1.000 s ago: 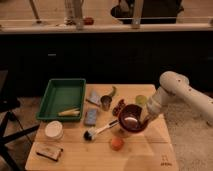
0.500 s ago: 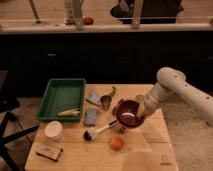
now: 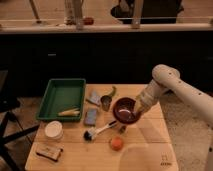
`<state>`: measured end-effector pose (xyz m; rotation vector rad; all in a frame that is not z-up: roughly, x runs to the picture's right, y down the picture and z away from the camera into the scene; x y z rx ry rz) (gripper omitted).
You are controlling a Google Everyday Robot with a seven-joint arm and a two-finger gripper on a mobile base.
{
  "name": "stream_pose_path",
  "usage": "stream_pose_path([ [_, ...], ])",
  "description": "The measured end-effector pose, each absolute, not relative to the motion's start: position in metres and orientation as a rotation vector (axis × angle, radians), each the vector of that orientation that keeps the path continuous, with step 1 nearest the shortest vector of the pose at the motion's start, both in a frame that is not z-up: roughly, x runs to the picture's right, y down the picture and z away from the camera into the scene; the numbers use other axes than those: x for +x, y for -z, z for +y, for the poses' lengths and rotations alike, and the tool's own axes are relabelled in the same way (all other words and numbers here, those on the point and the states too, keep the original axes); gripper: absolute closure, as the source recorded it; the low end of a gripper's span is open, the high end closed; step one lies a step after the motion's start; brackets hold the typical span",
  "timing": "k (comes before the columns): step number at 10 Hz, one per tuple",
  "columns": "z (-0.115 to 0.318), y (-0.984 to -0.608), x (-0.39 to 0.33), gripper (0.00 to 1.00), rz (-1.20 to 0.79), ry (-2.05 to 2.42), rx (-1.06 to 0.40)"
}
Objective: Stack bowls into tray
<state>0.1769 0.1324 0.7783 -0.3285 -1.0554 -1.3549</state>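
Observation:
A dark-red bowl (image 3: 122,111) is held at its right rim by my gripper (image 3: 137,109), which is shut on it. The bowl hangs slightly tilted just above the middle of the wooden table. My white arm (image 3: 172,85) reaches in from the right. The green tray (image 3: 56,95) sits at the table's back left, well left of the bowl. A yellow item (image 3: 69,112) lies in the tray's near end. I see only this one bowl.
Between bowl and tray stand a small metal cup (image 3: 105,103), two blue sponges (image 3: 94,97) (image 3: 91,117) and a green item (image 3: 111,91). A brush (image 3: 97,131) and an orange fruit (image 3: 116,143) lie in front. A white container (image 3: 53,130) and a packet (image 3: 49,151) sit front left.
My gripper has carried the dark-red bowl a little to the left, toward the metal cup. Nothing else on the table has moved.

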Motion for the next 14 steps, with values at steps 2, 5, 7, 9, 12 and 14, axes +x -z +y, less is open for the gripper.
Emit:
stream_pose_path([
  [2, 0.126, -0.786, 0.171, 1.00, -1.059, 1.353, -0.329],
  [5, 0.115, -0.795, 0.165, 1.00, -1.054, 1.352, -0.330],
  [7, 0.109, -0.802, 0.162, 1.00, -1.051, 1.350, -0.332],
  [9, 0.105, -0.808, 0.156, 1.00, -1.047, 1.350, -0.337],
  [12, 0.100, -0.810, 0.152, 1.00, -1.029, 1.344, -0.346],
  [14, 0.099, -0.807, 0.146, 1.00, -1.023, 1.351, -0.352],
])
